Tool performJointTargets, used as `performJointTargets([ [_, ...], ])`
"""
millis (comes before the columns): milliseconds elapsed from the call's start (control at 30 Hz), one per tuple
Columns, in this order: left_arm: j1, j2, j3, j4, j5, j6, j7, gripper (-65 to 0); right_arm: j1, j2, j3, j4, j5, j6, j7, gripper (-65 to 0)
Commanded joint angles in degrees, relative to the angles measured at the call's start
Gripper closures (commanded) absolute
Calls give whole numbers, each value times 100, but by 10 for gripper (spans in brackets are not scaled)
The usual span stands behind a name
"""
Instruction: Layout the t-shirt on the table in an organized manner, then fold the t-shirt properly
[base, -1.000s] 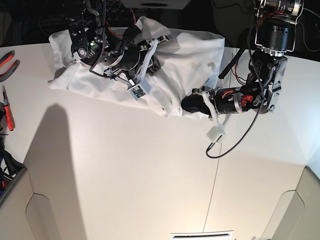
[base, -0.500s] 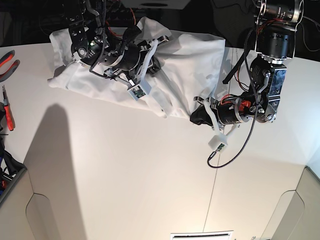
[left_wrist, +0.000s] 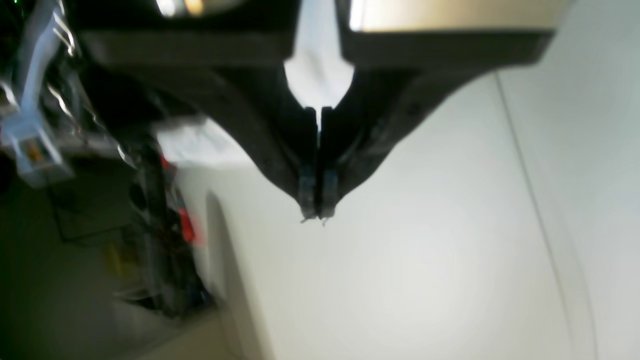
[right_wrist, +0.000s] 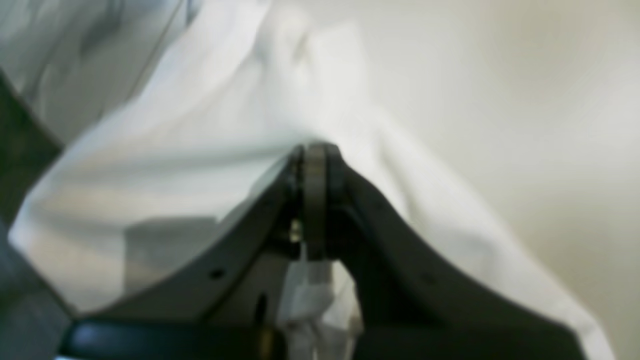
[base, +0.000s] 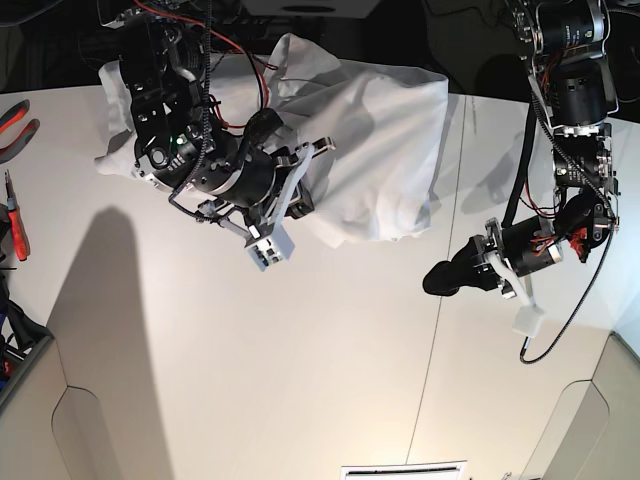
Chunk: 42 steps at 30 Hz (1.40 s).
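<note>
The white t-shirt lies bunched at the far side of the table, part of it hanging off the back edge. In the base view my right gripper is shut above the shirt's lower left part. In the right wrist view the gripper is shut in front of the cloth, with nothing in its fingers. My left gripper hovers shut above bare table at the seam, clear of the shirt. In the left wrist view this gripper holds nothing.
Red-handled pliers and other tools lie at the left table edge. A loose cable hangs under the left arm. A white vent sits at the front edge. Grey corner panels flank the front.
My left gripper has drawn away from the shirt's lower edge, moving right and toward the front. The right arm has shifted frontward without the cloth, and the shirt's lower right corner lies about as far front as before.
</note>
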Motion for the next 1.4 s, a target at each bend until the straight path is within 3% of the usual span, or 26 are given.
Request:
performJointTargets([
  [0, -31, -105, -31, 90, -520, -56, 142, 0, 166, -63, 2, 109, -101, -168, 129, 0],
  [100, 214, -282, -31, 87, -1519, -56, 671, 0, 317, -258, 7, 109, -678, -634, 127, 0],
  [200, 435, -411, -31, 90, -1537, -56, 863, 0, 352, -409, -2, 118, -516, -643, 122, 0],
  [367, 706, -426, -28, 90, -1537, -56, 863, 0, 173, -584, -11, 118, 660, 131, 83, 0],
  [433, 831, -424, -17, 90, -1537, -56, 863, 0, 46, -632, -13, 118, 715, 175, 81, 0],
  [600, 1115, -393, 247, 90, -1537, -56, 863, 0, -208, -623, -9, 111, -83, 79, 76, 0],
  [800, 1088, -363, 857, 90, -1537, -56, 863, 0, -219, -444, -2, 107, -1021, -424, 256, 0],
  [1100, 1091, -98, 1394, 90, -1534, -56, 863, 0, 273, -448, -4, 109, -1091, -479, 343, 0],
  [1200, 1093, -4, 1405, 90, -820, -56, 542, 0, 511, -448, -2, 118, -1115, -616, 306, 0],
  [1367, 1091, -2, 1405, 87, 1401, -56, -964, 0, 649, -446, 109, 238, -1351, -638, 57, 0],
])
